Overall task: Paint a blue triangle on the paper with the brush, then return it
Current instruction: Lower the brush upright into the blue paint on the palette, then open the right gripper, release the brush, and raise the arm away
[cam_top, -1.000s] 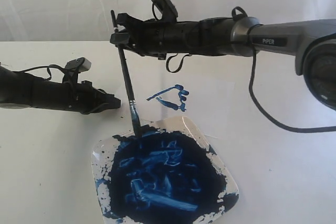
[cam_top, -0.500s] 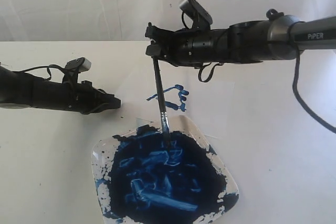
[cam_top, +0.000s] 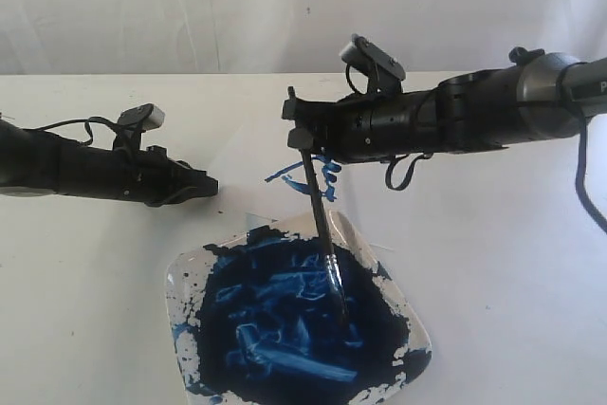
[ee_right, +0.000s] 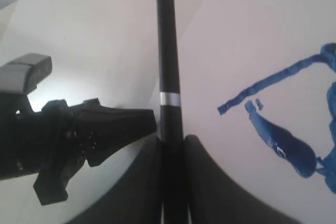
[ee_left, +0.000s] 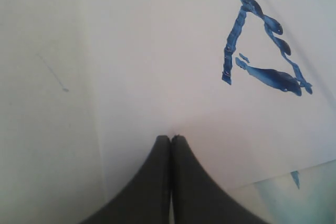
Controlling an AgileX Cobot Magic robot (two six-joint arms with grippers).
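Observation:
My right gripper (cam_top: pixel 302 138) is shut on the black handle of the brush (cam_top: pixel 322 225), which slants down so its bristle tip rests in the dark-blue paint of the square white dish (cam_top: pixel 413 324). The right wrist view shows the brush (ee_right: pixel 168 66) clamped between the fingers of my right gripper (ee_right: pixel 172 139), pale band just past them. The blue triangle (cam_top: pixel 308 175) lies on the paper (cam_top: pixel 275 144) behind the dish, partly hidden by the gripper; the blue triangle (ee_left: pixel 262 51) shows whole on the paper (ee_left: pixel 157 77) in the left wrist view. My left gripper (cam_top: pixel 211 184) stays shut and empty over the paper's left part, as my left gripper (ee_left: pixel 171 139) shows.
The dish's rim (cam_top: pixel 175 282) is smeared and splattered with blue. The left arm (cam_top: pixel 76 168) lies low along the table on the left. A white curtain hangs behind the off-white table (cam_top: pixel 512 263).
The right arm has moved right and toward the front, carrying the brush from the dish's back-left rim into the middle of the paint. The left arm has stayed still.

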